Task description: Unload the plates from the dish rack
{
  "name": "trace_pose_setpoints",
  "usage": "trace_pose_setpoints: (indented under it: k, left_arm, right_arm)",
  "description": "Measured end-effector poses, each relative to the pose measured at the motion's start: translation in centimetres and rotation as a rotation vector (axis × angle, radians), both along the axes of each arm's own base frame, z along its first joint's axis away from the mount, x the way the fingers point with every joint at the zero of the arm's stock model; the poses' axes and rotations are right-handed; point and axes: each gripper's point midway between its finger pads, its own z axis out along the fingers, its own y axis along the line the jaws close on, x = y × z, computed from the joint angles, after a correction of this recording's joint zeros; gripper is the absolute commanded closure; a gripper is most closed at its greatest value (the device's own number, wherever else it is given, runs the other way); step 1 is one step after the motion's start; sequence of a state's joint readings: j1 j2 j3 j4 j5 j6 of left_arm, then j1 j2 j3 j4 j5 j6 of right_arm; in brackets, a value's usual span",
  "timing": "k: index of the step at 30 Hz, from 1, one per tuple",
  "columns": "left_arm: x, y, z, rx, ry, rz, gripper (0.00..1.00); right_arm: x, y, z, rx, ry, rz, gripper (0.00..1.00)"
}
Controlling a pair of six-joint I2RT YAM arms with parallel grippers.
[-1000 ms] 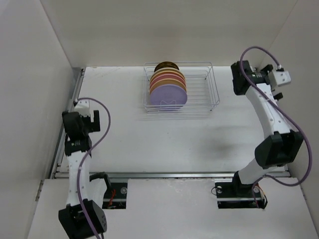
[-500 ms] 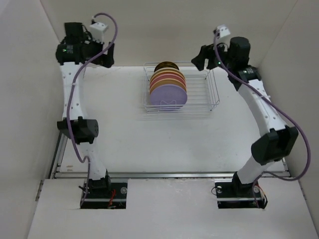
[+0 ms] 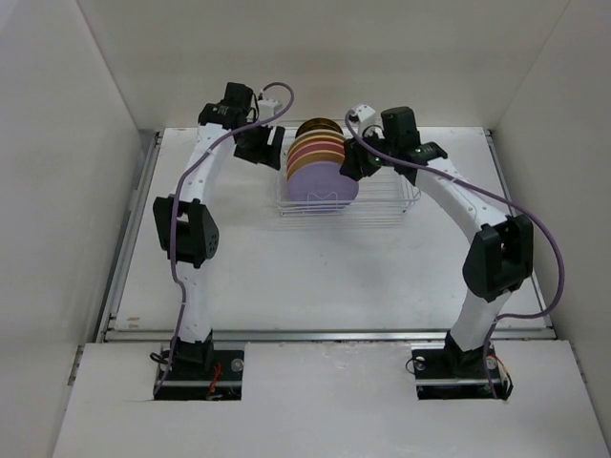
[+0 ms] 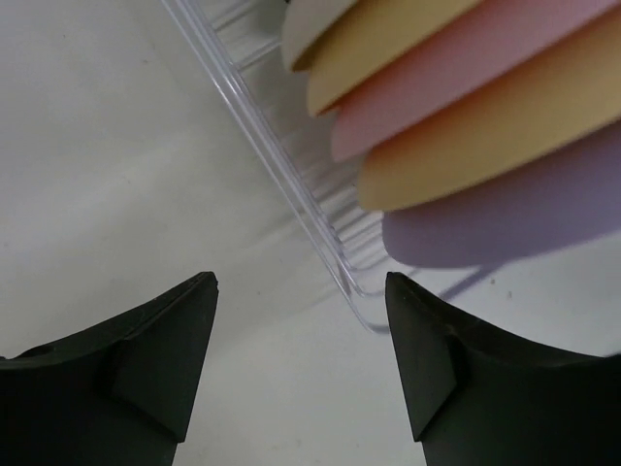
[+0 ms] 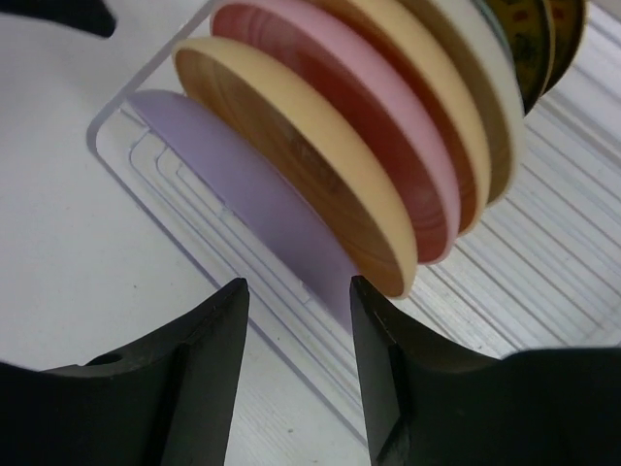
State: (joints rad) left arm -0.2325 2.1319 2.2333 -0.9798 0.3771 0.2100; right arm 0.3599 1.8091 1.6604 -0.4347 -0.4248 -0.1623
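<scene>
1. Look for the plates point(image 3: 323, 170) standing in a row inside the dish rack point(image 3: 396, 196), at the back of the surface point(image 3: 286, 277).
2. Left gripper point(image 4: 299, 291): open wide above the rack's corner, holding nothing.
3. Right gripper point(image 5: 299, 291): open less, near the purple plate point(image 5: 233, 167), holding nothing.
4. Might bump the rack or knock plates together by closing off-centre.
5. Cannot tell if the purple plate's rim sits between the fingers point(image 5: 209, 359); back plates mostly hidden.

Round plates point(image 3: 323, 157) stand on edge, packed in a row in the left half of the silvery wire dish rack point(image 3: 387, 197): lavender frontmost, then orange, pink, orange, cream, dark patterned rearmost.
</scene>
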Motion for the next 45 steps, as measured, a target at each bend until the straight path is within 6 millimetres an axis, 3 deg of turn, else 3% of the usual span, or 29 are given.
trace_pose_setpoints:
  k: [5,8,9,11,12,14,17,20,26,33,37,40,43,45]
  left_arm:
    - [1.5,0.5,-3.9,0.037,0.058,0.061,0.36]
    - [0.9,0.5,-5.8,0.058,0.102,0.075,0.36]
    - [0.9,0.4,-6.1,0.059,0.108,0.078,0.36]
    - [1.2,0.2,-6.4,0.054,0.107,0.088,0.37]
    - [1.4,0.0,-6.5,0.049,0.105,0.092,0.39]
    - [1.5,-0.5,-6.5,0.035,0.102,0.096,0.48]
    - [1.7,-1.0,-6.6,0.016,0.105,0.114,0.54]
    - [1.9,-1.2,-7.0,0.005,0.118,0.140,0.54]
    - [2.0,-1.2,-7.9,-0.001,0.147,0.182,0.54]
    - [2.5,-0.7,-8.1,0.023,0.134,0.224,0.48]
    - [3.1,0.2,-8.1,0.064,0.101,0.256,0.48]
    - [3.5,0.9,-7.4,0.091,0.062,0.272,0.48]
    - [3.5,1.5,-5.5,0.109,0.003,0.267,0.48]
    - [3.6,1.6,-3.7,0.113,-0.054,0.238,0.48]
  right_arm:
    - [-0.7,0.5,-2.2,-0.059,0.016,-0.006,0.50]
    - [0.1,0.3,-2.7,-0.082,-0.004,-0.034,0.59]
    - [0.3,0.4,-3.0,-0.090,-0.007,-0.041,0.70]
    - [1.1,0.0,-3.7,-0.116,-0.017,-0.068,0.76]
    - [1.5,-0.2,-3.9,-0.128,-0.024,-0.080,0.85]
    - [1.9,-0.7,-4.1,-0.164,-0.042,-0.093,0.94]
    - [2.2,-1.3,-4.3,-0.209,-0.065,-0.110,0.96]
    - [2.2,-1.3,-4.2,-0.232,-0.078,-0.122,1.00]
    - [1.7,-2.0,-2.0,-0.249,-0.146,-0.166,1.00]
    - [0.8,-3.5,5.9,-0.159,-0.301,-0.244,1.00]
    - [-0.4,-3.6,8.8,-0.115,-0.347,-0.245,1.00]
    - [-1.5,-3.4,8.9,-0.106,-0.333,-0.217,1.00]
    - [-3.3,-3.1,6.9,-0.121,-0.254,-0.158,1.00]
    - [-4.9,-2.7,4.6,-0.137,-0.179,-0.105,1.00]
